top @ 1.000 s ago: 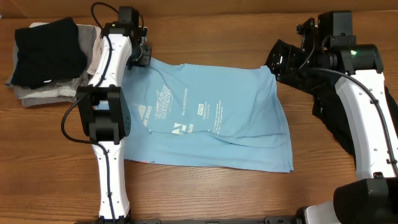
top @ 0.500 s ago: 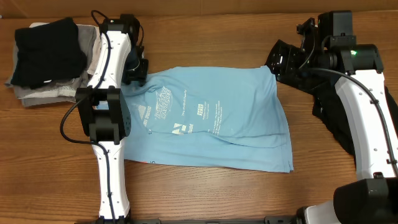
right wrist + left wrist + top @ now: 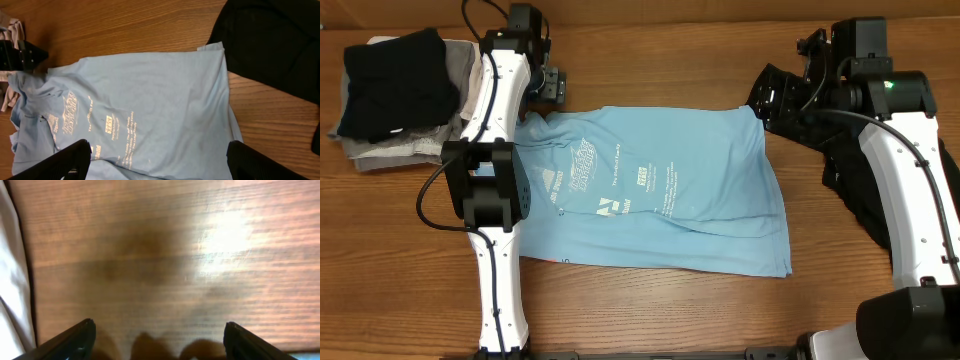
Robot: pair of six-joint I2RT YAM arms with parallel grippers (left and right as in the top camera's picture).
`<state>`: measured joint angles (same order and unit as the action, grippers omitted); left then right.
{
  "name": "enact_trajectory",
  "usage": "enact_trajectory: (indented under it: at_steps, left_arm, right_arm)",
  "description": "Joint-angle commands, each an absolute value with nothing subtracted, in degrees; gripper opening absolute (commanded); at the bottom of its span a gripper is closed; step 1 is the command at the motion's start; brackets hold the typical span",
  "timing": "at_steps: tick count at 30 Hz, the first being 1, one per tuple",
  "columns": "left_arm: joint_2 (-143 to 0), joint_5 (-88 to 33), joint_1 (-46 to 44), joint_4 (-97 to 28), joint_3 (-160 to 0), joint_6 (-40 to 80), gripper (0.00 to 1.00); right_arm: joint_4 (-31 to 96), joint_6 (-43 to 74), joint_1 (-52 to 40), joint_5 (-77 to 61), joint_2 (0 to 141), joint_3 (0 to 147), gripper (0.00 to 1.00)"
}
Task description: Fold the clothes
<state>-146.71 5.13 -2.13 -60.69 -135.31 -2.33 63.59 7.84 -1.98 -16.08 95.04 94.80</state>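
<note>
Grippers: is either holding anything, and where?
Neither. The left gripper is open over bare table beside the T-shirt; the right gripper is open too, off the cloth.

Even, bright light falls from above in the overhead view, which is sharp throughout; the arms throw only short, soft shadows on the table [image 3: 650,310]. The left wrist view is soft and out of focus, with a white glare patch on the wood at upper right and a dark, diffuse shadow left of centre; the left gripper [image 3: 161,344] is blurred. The right wrist view is dimmer yet sharp on the light blue T-shirt [image 3: 150,115]; the black garment [image 3: 270,40] shows little detail.
</note>
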Motion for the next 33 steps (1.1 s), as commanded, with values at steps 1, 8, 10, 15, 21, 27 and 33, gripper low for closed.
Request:
enact_trajectory:
  at_steps: [1, 8, 10, 15, 21, 27, 33]
  left_arm:
    - [-146.45, 2.96, -1.98, -60.82, -135.79, -4.75, 0.8]
    - [-146.93, -3.42, -2.17, -64.82, -134.19, -6.44, 0.76]
    - [-147.0, -4.12, -2.39, -65.98, -133.36, -6.87, 0.75]
    - [-147.02, -4.05, -2.94, -66.28, -130.1, -6.87, 0.75]
    - [-147.02, -3.84, -2.92, -61.45, -124.33, -4.8, 0.51]
    - [-147.02, -3.38, -3.09, -56.71, -124.01, -4.6, 0.04]
    - [-147.0, -1.69, -3.14, -58.17, -132.42, -2.02, 0.04]
  right_arm:
    - [63.35, 7.46, -2.31, -15.53, 95.29, 95.22, 0.9]
    - [63.09, 7.46, -2.28, -15.53, 95.29, 95.22, 0.9]
    - [63.13, 7.46, -2.31, -15.53, 95.29, 95.22, 0.9]
    - [63.18, 7.46, -2.31, -15.53, 95.29, 95.22, 0.9]
    - [63.11, 7.44, -2.28, -15.53, 95.29, 95.22, 0.9]
    - [62.83, 7.44, -2.28, -15.53, 95.29, 95.22, 0.9]
    - [59.9, 7.44, -2.31, -15.53, 95.29, 95.22, 0.88]
